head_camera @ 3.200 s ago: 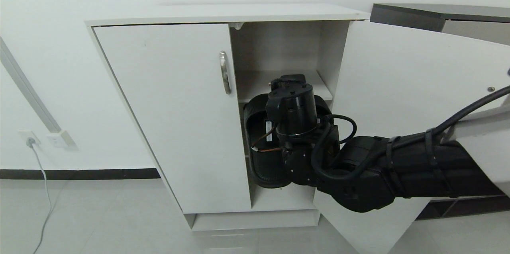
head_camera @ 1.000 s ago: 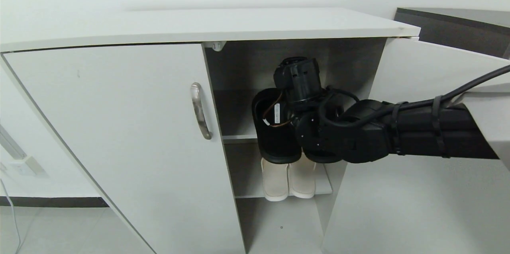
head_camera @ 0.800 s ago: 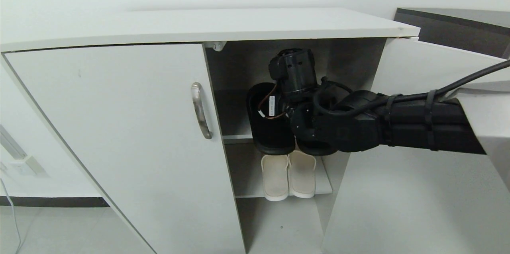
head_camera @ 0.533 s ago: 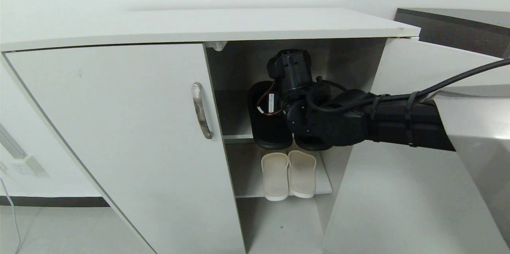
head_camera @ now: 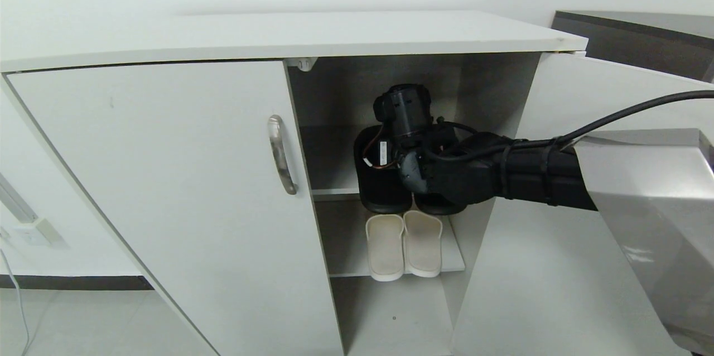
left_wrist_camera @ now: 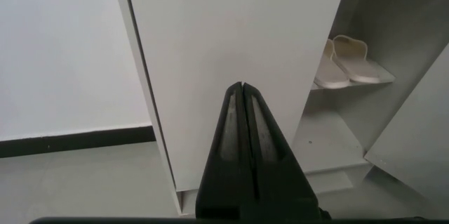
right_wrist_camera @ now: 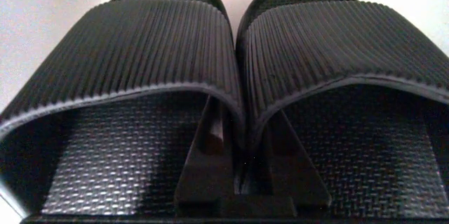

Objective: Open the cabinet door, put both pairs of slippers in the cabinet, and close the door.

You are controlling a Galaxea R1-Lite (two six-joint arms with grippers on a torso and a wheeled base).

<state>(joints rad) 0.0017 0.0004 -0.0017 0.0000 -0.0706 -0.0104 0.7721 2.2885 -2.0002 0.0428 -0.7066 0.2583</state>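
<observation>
Head view: white cabinet [head_camera: 334, 32], L door [head_camera: 167, 177] shut w/ metal handle [head_camera: 280, 155], R door [head_camera: 558, 267] swung wide open. Right arm [head_camera: 502, 177] comes in from the R side, roughly level, forearm across the open door's front, wrist inside the cabinet opening and pointing toward the back. Black slippers [head_camera: 382, 194] sit just under/ahead of the wrist, at upper shelf [head_camera: 329, 177] level, side by side, heels poking out past the shelf's front edge; can't tell if soles touch the shelf. White slippers [head_camera: 404, 244] lie as a pair on the middle shelf [head_camera: 346, 250], directly below the black ones, heels at the front edge.

Left wrist view: left gripper [left_wrist_camera: 242, 87] has both fingers pressed flat together, nothing between, hanging outside the cabinet and facing the shut L door. Grey floor [left_wrist_camera: 84, 182] and a dark baseboard [left_wrist_camera: 70, 142] show here. White slippers visible on their shelf, off to the side.

Right wrist view: the grip, which the head view hides behind the wrist. Right gripper [right_wrist_camera: 238, 136] has one finger [right_wrist_camera: 210, 140] under each ribbed strap, pinching the two inner side walls of the black slippers together, so narrow and clamped on the pair. Toes point away from the camera toward a pale cabinet surface.
</observation>
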